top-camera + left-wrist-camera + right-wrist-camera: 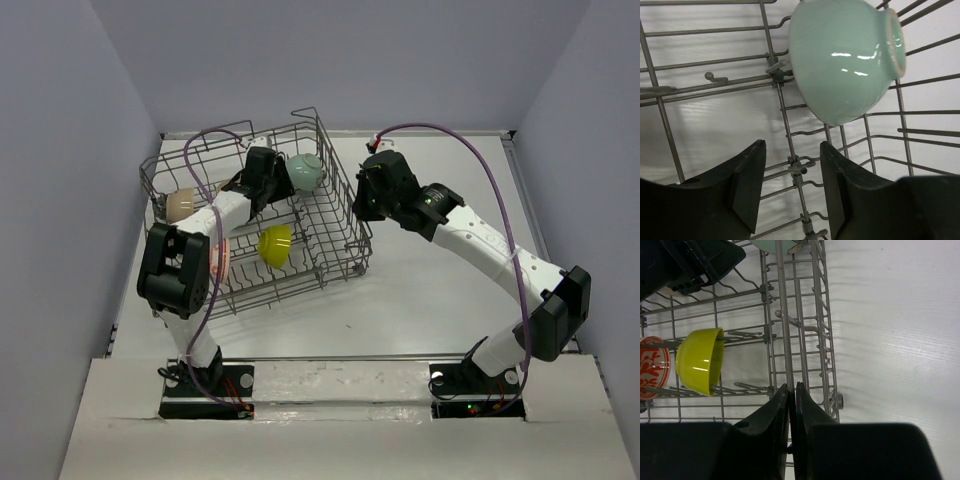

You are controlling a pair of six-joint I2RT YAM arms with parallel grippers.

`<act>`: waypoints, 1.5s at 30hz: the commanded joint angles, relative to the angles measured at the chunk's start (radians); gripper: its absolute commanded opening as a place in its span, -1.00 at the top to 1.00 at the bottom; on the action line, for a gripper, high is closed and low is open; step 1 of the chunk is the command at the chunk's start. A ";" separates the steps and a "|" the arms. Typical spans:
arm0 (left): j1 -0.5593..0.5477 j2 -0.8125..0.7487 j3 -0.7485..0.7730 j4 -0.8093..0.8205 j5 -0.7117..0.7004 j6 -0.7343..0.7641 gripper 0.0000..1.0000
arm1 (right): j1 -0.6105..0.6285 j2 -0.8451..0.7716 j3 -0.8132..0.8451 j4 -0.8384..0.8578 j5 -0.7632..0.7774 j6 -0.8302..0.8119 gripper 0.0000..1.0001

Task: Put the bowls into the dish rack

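I have the left gripper [792, 157] inside the dish rack [341, 192], jaws about halfway apart and holding nothing. Only the rack's thin wires run through the gap between the two black fingers [747, 187]. The pale green bowl [845, 60] lies just beyond the fingertips, ahead and a little to the right of the gap in the left wrist view. It is tipped on its side among the wires, with its foot ring turned to the right, and neither finger touches it.

From the top view, that green bowl sits in the rack's far right corner. The yellow-green bowl [276, 245] rests on its side near the middle of the rack, and a cream bowl [181, 205] is at the left end. The orange-red patterned bowl [221, 258] is half hidden behind the left arm.

The right gripper [792, 390] is at the rack's right side, over the white table [430, 290]. Its jaws are pinched together, and a wire of the rack's rim runs straight into the seam between them, so it looks clamped on the rack. The yellow-green bowl lies to the left of those fingers, inside the rack and well apart from them.
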 commanded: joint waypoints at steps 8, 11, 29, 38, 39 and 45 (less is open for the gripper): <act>-0.071 -0.278 0.252 -0.127 -0.023 0.143 -0.27 | -0.002 -0.017 0.060 -0.014 0.078 0.032 0.73; -0.080 -0.384 0.261 -0.162 -0.049 0.157 -0.34 | -0.002 -0.031 0.075 -0.017 0.096 0.027 0.54; -0.104 -1.004 -0.090 -0.191 -0.132 0.241 -0.98 | -0.002 -0.178 0.077 0.060 0.231 -0.042 -1.00; -0.104 -1.050 -0.076 -0.247 -0.126 0.229 -0.98 | -0.002 -0.346 -0.054 0.063 0.242 -0.056 -1.00; -0.104 -1.056 -0.076 -0.247 -0.125 0.229 -0.98 | -0.002 -0.359 -0.072 0.058 0.240 -0.054 -1.00; -0.104 -1.055 -0.050 -0.260 -0.120 0.220 -0.98 | -0.002 -0.437 -0.112 0.049 0.216 -0.057 -1.00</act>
